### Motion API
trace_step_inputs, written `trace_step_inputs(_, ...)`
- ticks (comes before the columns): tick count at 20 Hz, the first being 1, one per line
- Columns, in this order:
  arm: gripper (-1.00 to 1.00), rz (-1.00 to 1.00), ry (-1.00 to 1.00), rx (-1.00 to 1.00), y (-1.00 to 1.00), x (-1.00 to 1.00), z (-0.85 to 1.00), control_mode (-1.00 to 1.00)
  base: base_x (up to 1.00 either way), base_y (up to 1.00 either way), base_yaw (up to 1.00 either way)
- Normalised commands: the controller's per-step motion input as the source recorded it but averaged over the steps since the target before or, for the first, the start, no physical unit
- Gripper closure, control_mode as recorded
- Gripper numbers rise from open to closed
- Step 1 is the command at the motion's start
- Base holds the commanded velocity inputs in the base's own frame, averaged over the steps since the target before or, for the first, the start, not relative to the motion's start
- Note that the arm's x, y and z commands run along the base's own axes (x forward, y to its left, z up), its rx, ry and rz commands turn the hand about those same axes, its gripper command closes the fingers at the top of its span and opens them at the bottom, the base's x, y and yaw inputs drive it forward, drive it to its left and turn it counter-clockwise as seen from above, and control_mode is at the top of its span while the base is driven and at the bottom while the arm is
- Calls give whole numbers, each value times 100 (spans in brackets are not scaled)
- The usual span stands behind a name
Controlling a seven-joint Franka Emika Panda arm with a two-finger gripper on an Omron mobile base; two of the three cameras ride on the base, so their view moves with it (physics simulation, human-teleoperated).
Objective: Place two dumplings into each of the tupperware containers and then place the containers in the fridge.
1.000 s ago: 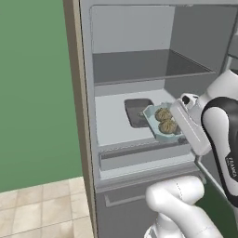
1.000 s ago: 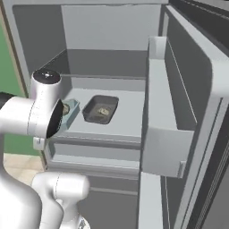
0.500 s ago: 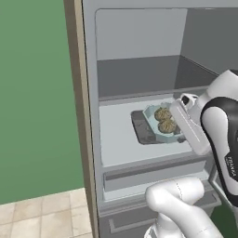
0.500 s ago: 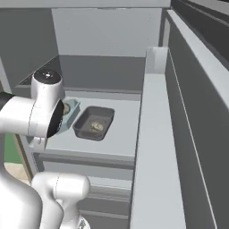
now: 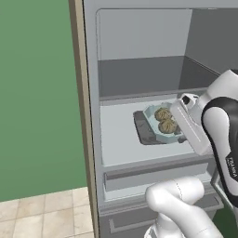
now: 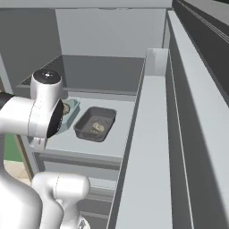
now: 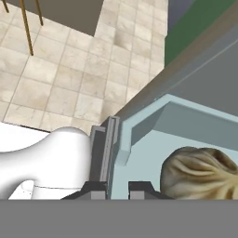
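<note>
Jaws pinched on the near wall of the blue tub; in the hand view we see one tip on each side of that rim. Two dumplings sit in it. In the left base view the blue tub sits at or just over the fridge shelf; we cannot tell whether it is resting there or a little above. The grey tub already lies on the same shelf, beside the blue one, with one dumpling in it; from the left the two look touching or slightly overlapped, which we cannot settle.

Step in hand, as we judge it: placing the second container in the fridge; filling looks done. Next move calls for settling the blue tub flat on the shelf clear of the grey tub's rim, spreading the jaws, then drawing the arm back without dragging either tub.
</note>
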Motion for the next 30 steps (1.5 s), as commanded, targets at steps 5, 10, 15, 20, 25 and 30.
trace_step_inputs(5, 100, 0, 0, 0, 0, 0, 0, 100, 5, 0, 1)
trace_step_inputs(10, 100, 0, -2, 0, -11, -43, 7, -100, -5, 0, 0)
trace_step_inputs(15, 100, 0, -5, 0, -22, -47, 43, -100, 0, 0, 0)
trace_step_inputs(20, 100, -4, -15, 0, -19, -14, 28, -100, 0, 0, 0)
trace_step_inputs(25, 100, -6, -19, 0, -8, 1, 13, -100, 0, 0, 0)
trace_step_inputs(30, 100, -3, -3, 6, -14, 39, 64, -100, 0, 0, 0)
